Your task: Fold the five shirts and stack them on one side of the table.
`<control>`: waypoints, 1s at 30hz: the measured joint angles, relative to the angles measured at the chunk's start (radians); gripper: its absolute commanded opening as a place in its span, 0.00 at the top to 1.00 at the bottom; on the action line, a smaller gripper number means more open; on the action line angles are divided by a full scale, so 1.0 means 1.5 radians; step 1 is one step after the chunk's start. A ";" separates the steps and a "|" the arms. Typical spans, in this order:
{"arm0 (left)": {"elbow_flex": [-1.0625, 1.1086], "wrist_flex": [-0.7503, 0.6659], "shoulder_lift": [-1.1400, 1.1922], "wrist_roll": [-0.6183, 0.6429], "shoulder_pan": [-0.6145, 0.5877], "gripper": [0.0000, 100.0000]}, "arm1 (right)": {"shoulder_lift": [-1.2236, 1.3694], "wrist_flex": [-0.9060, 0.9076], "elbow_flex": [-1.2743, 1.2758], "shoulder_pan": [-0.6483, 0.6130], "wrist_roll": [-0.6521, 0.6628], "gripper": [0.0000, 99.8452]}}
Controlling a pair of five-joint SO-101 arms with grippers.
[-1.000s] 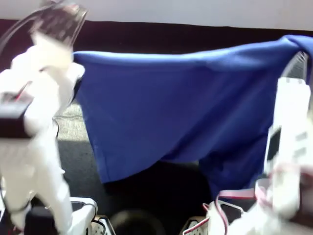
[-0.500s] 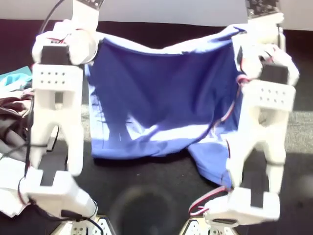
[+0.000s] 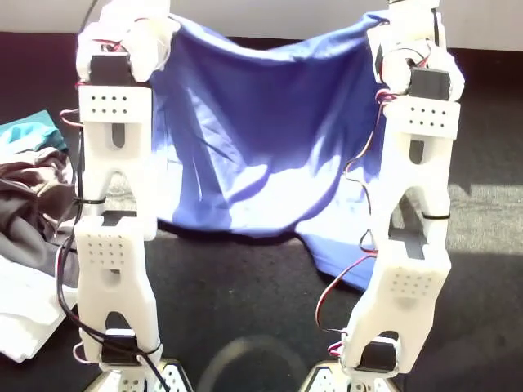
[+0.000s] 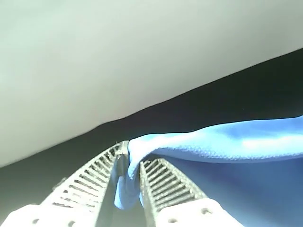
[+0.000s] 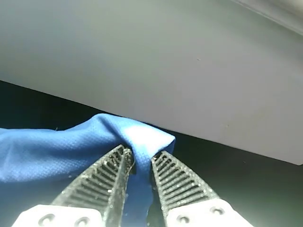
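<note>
High view: left arm point(image 3: 114, 163), right arm point(image 3: 418, 171) partly cover blue shirt point(image 3: 270, 131).

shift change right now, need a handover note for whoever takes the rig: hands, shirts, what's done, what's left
Left hand: shut on one corner of the blue shirt.
Right hand: shut on the opposite corner.
The shirt hangs spread between the two raised arms, above the dark table.
A crumpled heap of other garments (teal, dark, white) lies at the left of the high view.
Done: nothing looks folded or stacked.
Left: lay down and fold the blue shirt, then fold the heap and stack everything on one side.
</note>
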 measured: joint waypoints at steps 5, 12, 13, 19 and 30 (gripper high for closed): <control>-0.005 -0.002 0.093 0.000 -0.005 0.99 | 0.065 -0.001 0.011 -0.021 -0.050 0.99; -0.004 0.037 0.212 0.000 -0.013 0.99 | 0.172 0.094 0.034 -0.042 -0.103 0.99; -0.004 0.066 0.214 -0.001 -0.013 0.99 | 0.173 0.122 0.034 -0.044 -0.105 0.99; -0.025 0.271 0.212 -0.008 -0.012 0.99 | 0.172 0.324 -0.042 -0.043 -0.105 0.99; -0.035 0.435 0.138 -0.071 -0.035 0.99 | 0.124 0.571 -0.165 -0.038 -0.105 0.99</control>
